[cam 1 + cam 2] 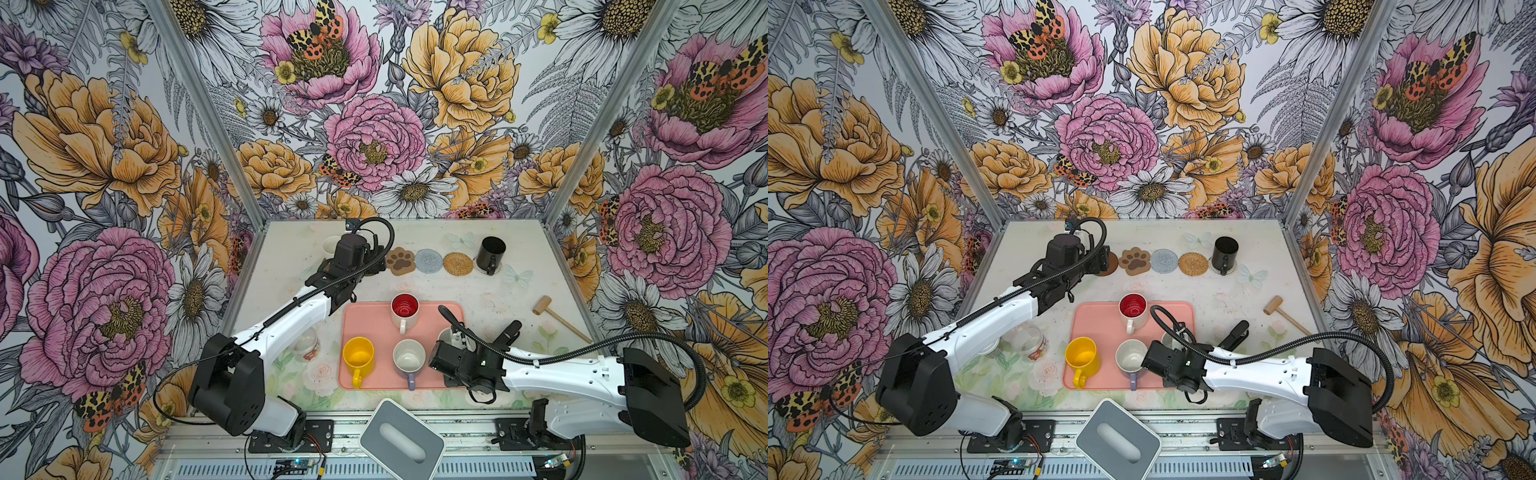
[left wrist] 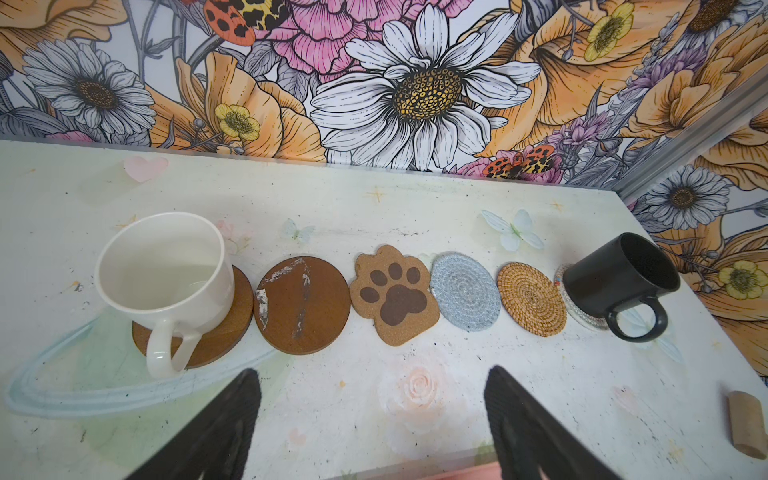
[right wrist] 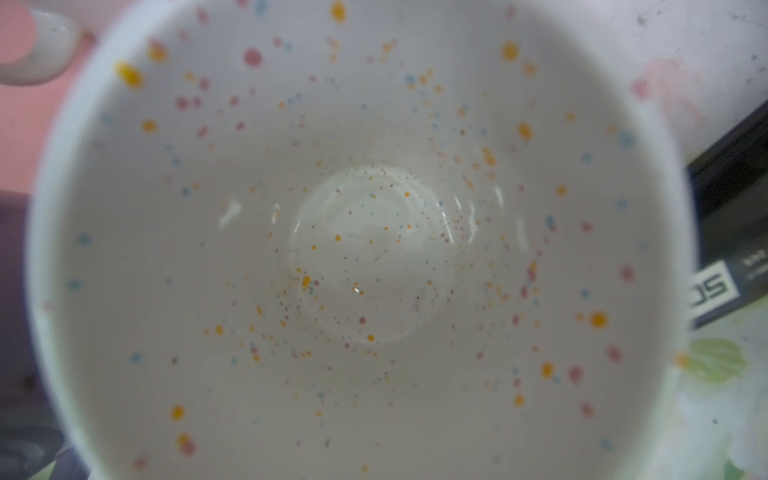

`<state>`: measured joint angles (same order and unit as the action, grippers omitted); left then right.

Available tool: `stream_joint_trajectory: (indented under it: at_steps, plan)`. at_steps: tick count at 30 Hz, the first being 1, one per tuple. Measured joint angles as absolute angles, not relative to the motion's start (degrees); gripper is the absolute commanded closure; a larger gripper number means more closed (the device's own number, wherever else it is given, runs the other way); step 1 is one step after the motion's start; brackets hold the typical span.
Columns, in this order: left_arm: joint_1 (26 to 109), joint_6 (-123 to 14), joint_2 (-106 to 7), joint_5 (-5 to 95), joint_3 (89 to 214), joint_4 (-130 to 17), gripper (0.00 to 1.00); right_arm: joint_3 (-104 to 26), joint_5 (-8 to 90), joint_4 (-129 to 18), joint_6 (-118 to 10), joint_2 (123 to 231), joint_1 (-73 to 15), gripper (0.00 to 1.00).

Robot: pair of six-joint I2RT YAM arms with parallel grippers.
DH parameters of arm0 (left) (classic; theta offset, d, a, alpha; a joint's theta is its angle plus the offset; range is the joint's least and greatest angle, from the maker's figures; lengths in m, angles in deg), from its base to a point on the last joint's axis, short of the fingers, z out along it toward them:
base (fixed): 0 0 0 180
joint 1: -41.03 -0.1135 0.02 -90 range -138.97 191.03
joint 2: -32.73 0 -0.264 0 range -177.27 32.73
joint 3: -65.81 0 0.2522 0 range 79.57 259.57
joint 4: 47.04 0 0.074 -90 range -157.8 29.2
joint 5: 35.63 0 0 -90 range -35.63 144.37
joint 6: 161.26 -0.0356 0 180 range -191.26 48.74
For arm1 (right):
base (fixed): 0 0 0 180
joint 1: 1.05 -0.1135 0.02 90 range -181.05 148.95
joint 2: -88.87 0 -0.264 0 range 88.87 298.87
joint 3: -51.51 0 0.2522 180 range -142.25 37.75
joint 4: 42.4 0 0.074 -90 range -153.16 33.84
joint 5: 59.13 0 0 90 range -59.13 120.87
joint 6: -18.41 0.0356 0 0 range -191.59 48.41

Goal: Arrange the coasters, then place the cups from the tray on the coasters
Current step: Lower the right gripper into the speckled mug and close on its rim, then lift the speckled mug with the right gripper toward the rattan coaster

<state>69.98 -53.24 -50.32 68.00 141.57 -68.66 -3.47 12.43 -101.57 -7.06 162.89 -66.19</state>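
The pale, scuffed tabletop (image 1: pixel 490 291), printed with faint roses and butterflies, carries a row of six mats along its far edge: a brown round disc (image 2: pixel 232 328), a second brown disc with white scrapes (image 2: pixel 302 305), a tan paw-print mat (image 2: pixel 395 301), a grey-blue woven round (image 2: pixel 465 293), a tan rattan round (image 2: pixel 532 299) and a clear lacy round (image 2: pixel 584 318) — each touching or just beside the next. Nearer the front lies a salmon-pink rounded-rectangle tray (image 1: pixel 365 328). A small clear jar (image 1: pixel 307 345) sits just left of it, and a wooden mallet (image 1: pixel 563 322) lies well to its right.

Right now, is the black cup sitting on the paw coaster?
No, the black cup stands at the row's end, and the paw coaster is bare.
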Motion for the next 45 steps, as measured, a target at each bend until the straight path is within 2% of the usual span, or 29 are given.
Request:
stream_joint_trajectory:
  at_steps: [6, 9, 12, 14, 15, 45]
  plan:
    - [69.98, -53.24, -50.32, 68.00, 141.57, -68.66, 0.14, -2.46, 12.45, -100.54, -6.97, 162.87, -65.45, 0.66]
    - [69.98, -53.24, -50.32, 68.00, 141.57, -68.68, 0.14, -2.15, 12.43, -100.28, -6.93, 162.87, -65.08, 0.74]
    - [69.98, -53.24, -50.32, 68.00, 141.57, -68.68, 0.14, -1.96, 12.32, -100.21, -6.88, 162.87, -64.81, 0.84]
    - [69.98, -53.24, -50.32, 68.00, 141.57, -68.68, 0.14, -1.94, 12.04, -100.14, -7.12, 162.83, -64.71, 0.97]
    - [69.98, -53.24, -50.32, 68.00, 141.57, -68.68, 0.14, -1.91, 11.99, -100.14, -7.34, 162.83, -64.57, 1.00]
    - [68.84, -53.24, -50.30, 68.00, 140.93, -68.66, 0.14, -6.11, 12.61, -102.75, -14.68, 163.59, -63.70, 1.00]
